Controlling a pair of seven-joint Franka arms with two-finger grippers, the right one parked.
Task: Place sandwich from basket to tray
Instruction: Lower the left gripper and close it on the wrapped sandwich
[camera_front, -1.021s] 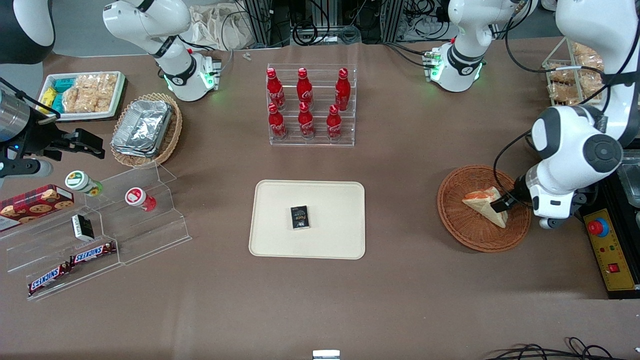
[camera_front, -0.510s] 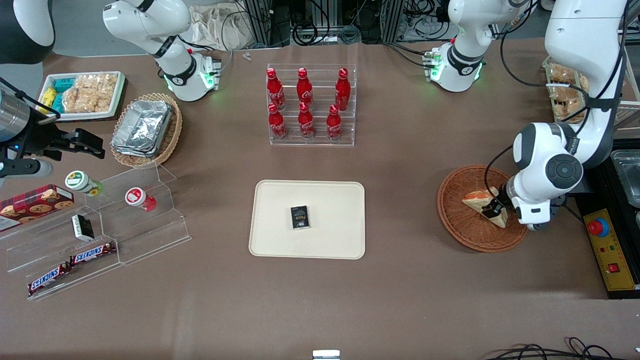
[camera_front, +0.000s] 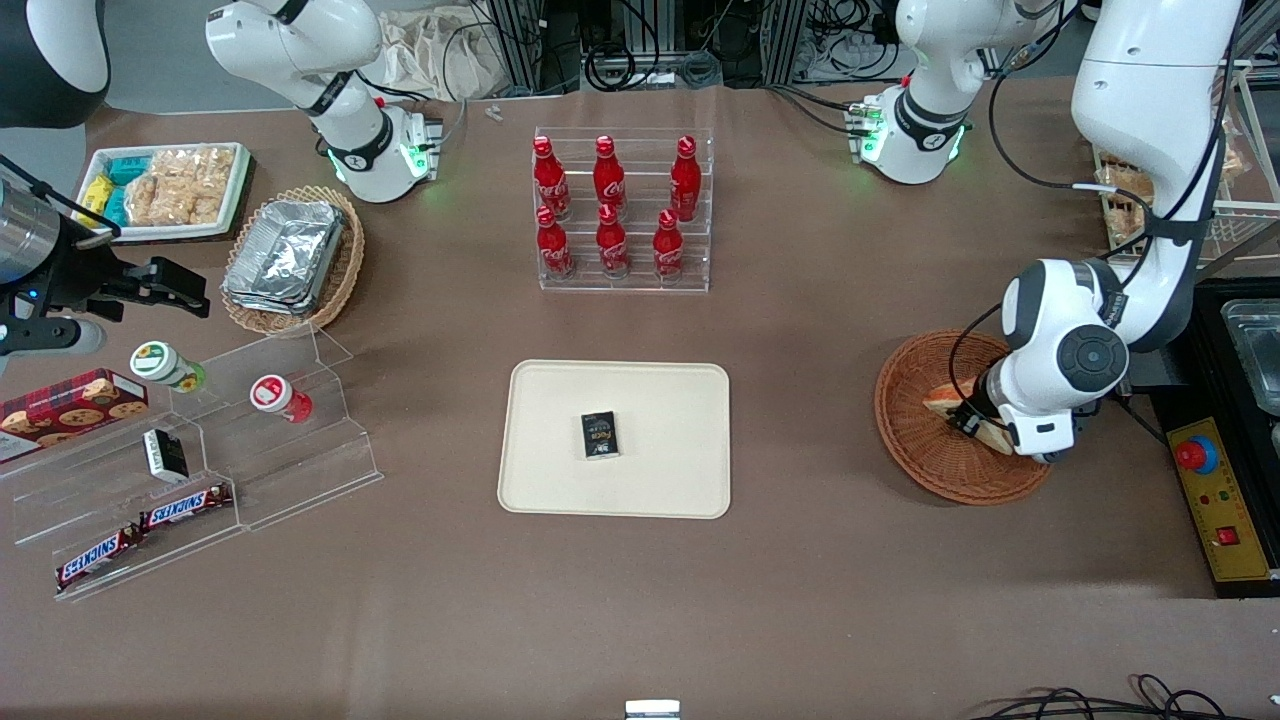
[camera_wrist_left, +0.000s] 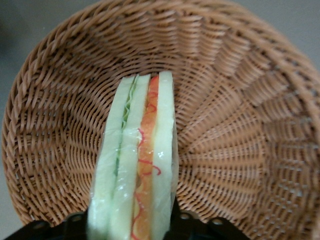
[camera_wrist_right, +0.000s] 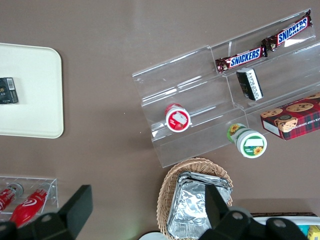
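Since a second ago the left arm has lowered over the basket (camera_front: 925, 455) — the end effector (camera_front: 968, 423) now sits at the sandwich (camera_front: 942, 402), where earlier it hung just off the wedge's end nearer the working arm's side. Wrist view: sandwich (camera_wrist_left: 136, 165) stands on edge between the two dark fingers (camera_wrist_left: 197, 227), cut face with orange and green layers toward the camera — end effector clamped on it, wedge still down in the basket (camera_wrist_left: 240, 100).

Basket rim rises all around the sandwich. Brown tabletop (camera_front: 800, 400) lies bare between basket and tray (camera_front: 680, 480). Tray is well apart, toward the parked arm's end; a small black packet (camera_front: 600, 435) lies at its middle, bare cream surface around it.

Farther from the camera than the tray stands a clear rack of red bottles (camera_front: 612, 210).
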